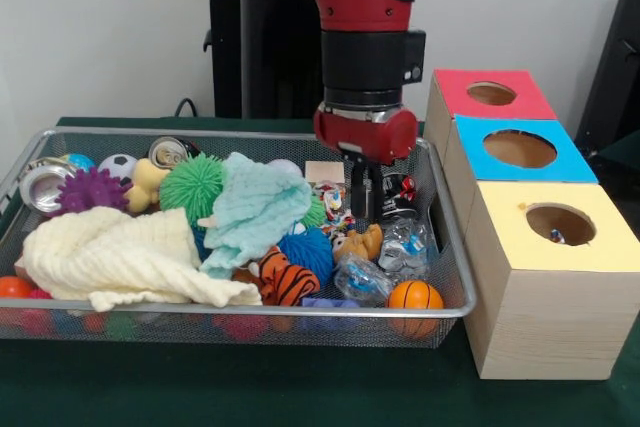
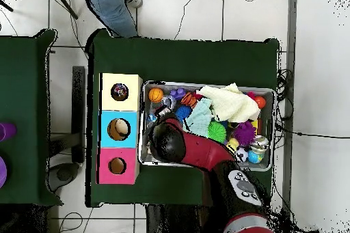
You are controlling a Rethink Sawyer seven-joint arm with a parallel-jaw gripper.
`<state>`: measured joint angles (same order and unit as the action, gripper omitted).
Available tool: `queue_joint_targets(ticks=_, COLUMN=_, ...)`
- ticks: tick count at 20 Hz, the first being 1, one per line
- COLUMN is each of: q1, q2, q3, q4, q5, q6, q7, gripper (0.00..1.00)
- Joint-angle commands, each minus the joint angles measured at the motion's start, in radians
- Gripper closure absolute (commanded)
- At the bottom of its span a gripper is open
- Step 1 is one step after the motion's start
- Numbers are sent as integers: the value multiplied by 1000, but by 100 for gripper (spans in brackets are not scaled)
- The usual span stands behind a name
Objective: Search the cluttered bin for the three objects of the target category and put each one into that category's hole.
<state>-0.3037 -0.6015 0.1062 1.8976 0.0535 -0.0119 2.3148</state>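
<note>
Searching step in hand: wire bin [image 1: 20, 172] at left, heaped with cloths and toys; gripper [image 1: 362, 209] lowered into its right end, fingers narrow, seemingly empty; target category unclear. Next: closing on one item, lifting toward yellow box [image 1: 560, 277], right.

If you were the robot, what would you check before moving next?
1. Gripper inside the bin, over the clutter: ok.
2. Gripper holding something: no.
3. Three box holes unblocked, red, blue, yellow: ok.
4. Yellow hole already has something inside: ok.
5. Cloths covering toys beneath: not ok, they hide items.
6. Person clear of the bin: ok.
</note>
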Motion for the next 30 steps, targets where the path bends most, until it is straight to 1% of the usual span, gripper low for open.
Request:
queue_joint_targets(ticks=1, q1=17, q2=57, q3=66, q4=37, q5=-37, q6=-8, q7=90, gripper=0)
queue_joint_targets(ticks=4, q1=15, q2=54, q3=70, q4=39, q5=-23, q6=40, q7=88, gripper=0)
queue_joint_targets(ticks=5, q1=19, q2=42, q3=72, q4=39, q5=-18, q6=84, q7=75, gripper=0)
queue_joint_targets(ticks=6, q1=22, q2=37, q3=70, q4=41, q5=-16, q6=108, q7=69, gripper=0)
queue_joint_targets(ticks=8, q1=53, q2=15, q3=34, q4=37, q5=-4, q6=175, q7=62, gripper=0)
queue_joint_targets(ticks=9, q1=72, q2=-1, q3=3, q4=32, q5=-2, q6=230, q7=52, gripper=0)
queue_joint_targets(ticks=12, q1=83, q2=-32, q3=-21, q4=35, q5=-9, q6=302, q7=42, gripper=0)
queue_joint_targets(ticks=14, q1=110, q2=-50, q3=-64, q4=17, q5=-28, q6=353, q7=29, gripper=0)
queue_joint_targets(ticks=17, q1=154, q2=-66, q3=-135, q4=-35, q5=-51, q6=484, q7=22, gripper=0)
queue_joint_targets(ticks=18, q1=162, q2=-66, q3=-149, q4=-51, q5=-59, q6=508, q7=21, gripper=0)
queue_joint_targets(ticks=19, q1=180, q2=-77, q3=-183, q4=-99, q5=-84, q6=570, q7=2, gripper=0)
queue_joint_targets(ticks=21, q1=185, q2=-81, q3=-197, q4=-141, q5=-106, q6=615, q7=-9, gripper=0)
queue_joint_targets(ticks=22, q1=186, q2=-82, q3=-199, q4=-152, q5=-116, q6=626, q7=-11, gripper=0)
queue_joint_targets(ticks=23, q1=193, q2=-80, q3=-212, q4=-171, q5=-144, q6=618, q7=-17, gripper=0)
queue_joint_targets(ticks=26, q1=202, q2=-68, q3=-231, q4=-194, q5=-195, q6=595, q7=-14, gripper=0)
queue_joint_targets(ticks=30, q1=235, q2=-43, q3=-272, q4=-232, q5=-267, q6=577, q7=8, gripper=0)
